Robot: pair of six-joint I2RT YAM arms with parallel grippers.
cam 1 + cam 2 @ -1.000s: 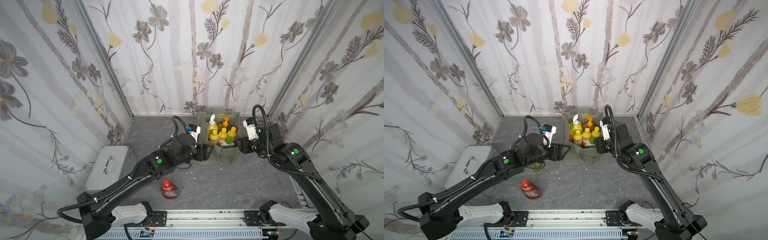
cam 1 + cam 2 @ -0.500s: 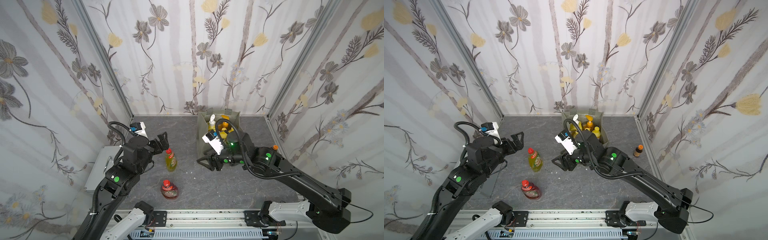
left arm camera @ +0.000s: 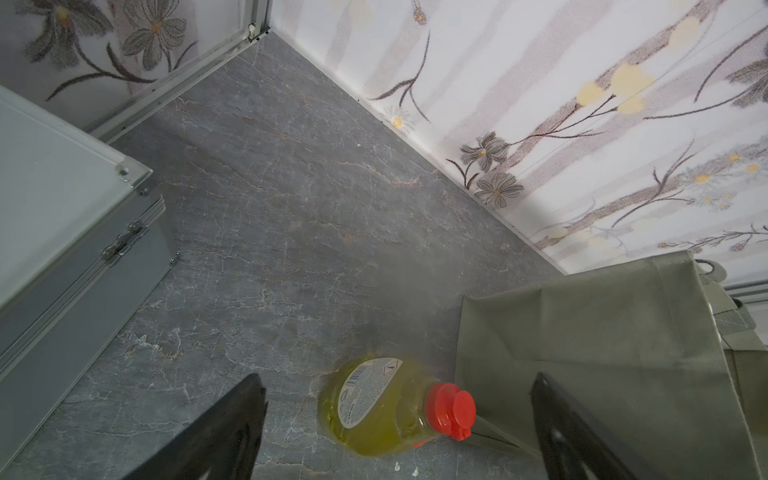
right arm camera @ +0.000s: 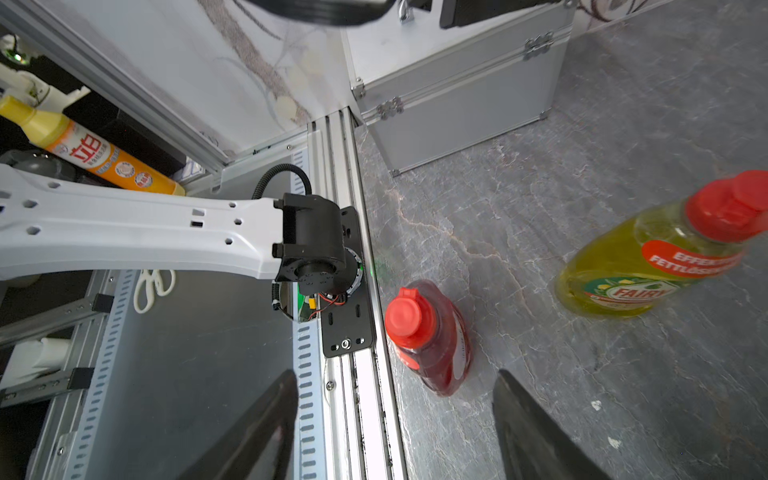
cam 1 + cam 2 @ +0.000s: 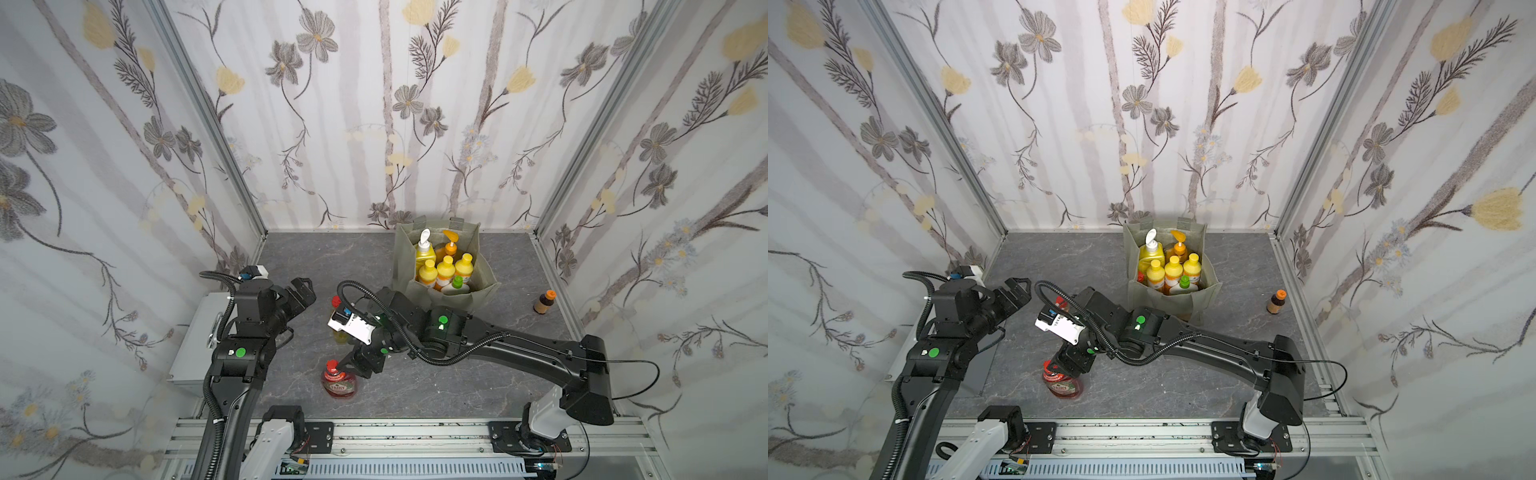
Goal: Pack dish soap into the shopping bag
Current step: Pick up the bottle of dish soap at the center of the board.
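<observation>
The red bottle point(image 5: 338, 384) stands upright, well apart from the bag point(image 5: 403, 257), on the robot's side of it. The right gripper point(image 5: 348, 368) hangs spread and empty just above its cap and is the nearer arm. The left gripper point(image 5: 305, 286) gapes empty too.

bottles point(image 5: 445, 269) in shopping bag point(image 5: 404, 262), rear | loose bottles point(image 5: 340, 384) left of it

The tabletop point(image 5: 415, 395) looks like matt grey stone, veined and faintly rough. The shopping bag point(image 3: 582, 332) is soft, matt grey-green cloth (creased along one side). The red bottle point(image 4: 449, 353) and the yellow-green bottle point(image 4: 602, 257) are glossy, see-through plastic with smooth red caps and slick labels. The metal case point(image 4: 457, 104) is dull brushed aluminium with shinier latches.
</observation>
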